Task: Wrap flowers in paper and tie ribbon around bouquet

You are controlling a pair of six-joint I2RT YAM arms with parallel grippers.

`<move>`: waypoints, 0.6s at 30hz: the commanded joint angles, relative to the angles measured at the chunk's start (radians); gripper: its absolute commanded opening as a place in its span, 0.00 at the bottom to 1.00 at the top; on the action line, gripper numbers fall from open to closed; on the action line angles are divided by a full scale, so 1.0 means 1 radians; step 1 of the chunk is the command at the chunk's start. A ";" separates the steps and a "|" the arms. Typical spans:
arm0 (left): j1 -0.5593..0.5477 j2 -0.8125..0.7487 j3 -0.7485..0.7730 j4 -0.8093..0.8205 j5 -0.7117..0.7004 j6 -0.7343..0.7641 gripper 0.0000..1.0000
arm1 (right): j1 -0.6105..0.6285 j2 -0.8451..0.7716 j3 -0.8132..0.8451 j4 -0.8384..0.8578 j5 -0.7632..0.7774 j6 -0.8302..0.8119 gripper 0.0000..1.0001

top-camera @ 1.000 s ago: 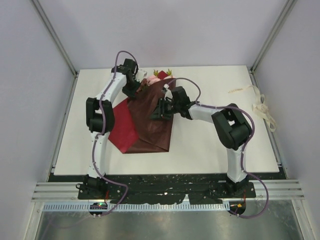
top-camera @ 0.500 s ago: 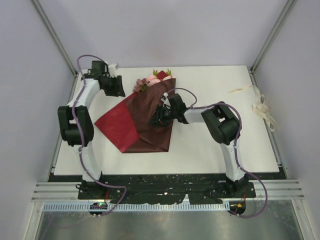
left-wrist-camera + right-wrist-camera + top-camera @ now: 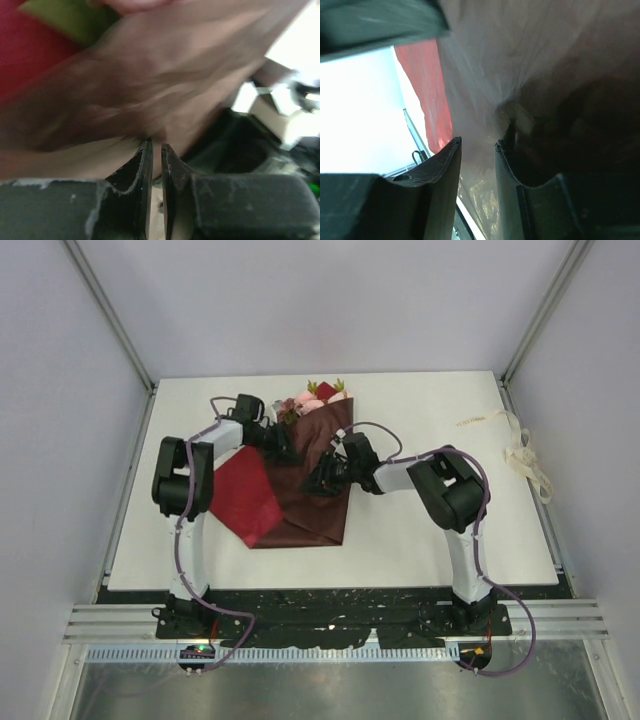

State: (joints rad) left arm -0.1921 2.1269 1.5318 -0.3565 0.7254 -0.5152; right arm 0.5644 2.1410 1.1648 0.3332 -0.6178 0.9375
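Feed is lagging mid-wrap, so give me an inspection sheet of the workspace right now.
Surface: white table, flat.
Job's things: maroon paper partly folded over the flowers, blooms showing at the far end; ribbon lies apart at the table's right edge, untied.
Clutter: nothing seen.
Grippers: left gripper fingers nearly together at the paper, grip unclear; right gripper fingers apart with paper in the gap, grip unclear.
Cables: purple cables loop along both arms.
Surroundings: pale walls; metal rail at the near edge.
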 commanded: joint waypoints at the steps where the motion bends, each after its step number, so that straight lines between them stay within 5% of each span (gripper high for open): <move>1: -0.027 0.059 0.106 -0.159 -0.090 -0.008 0.14 | -0.015 -0.038 -0.068 -0.095 0.102 0.003 0.40; 10: -0.056 0.172 0.350 -0.367 -0.309 0.122 0.02 | -0.041 -0.127 0.002 -0.109 -0.023 -0.123 0.51; 18: -0.036 0.231 0.499 -0.556 -0.325 0.311 0.00 | -0.169 -0.302 0.056 -0.302 -0.174 -0.354 0.62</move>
State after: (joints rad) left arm -0.2382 2.3260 1.9728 -0.7742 0.4435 -0.3298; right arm 0.4625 1.9610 1.1709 0.1318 -0.7200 0.7513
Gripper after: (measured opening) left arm 0.011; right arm 0.617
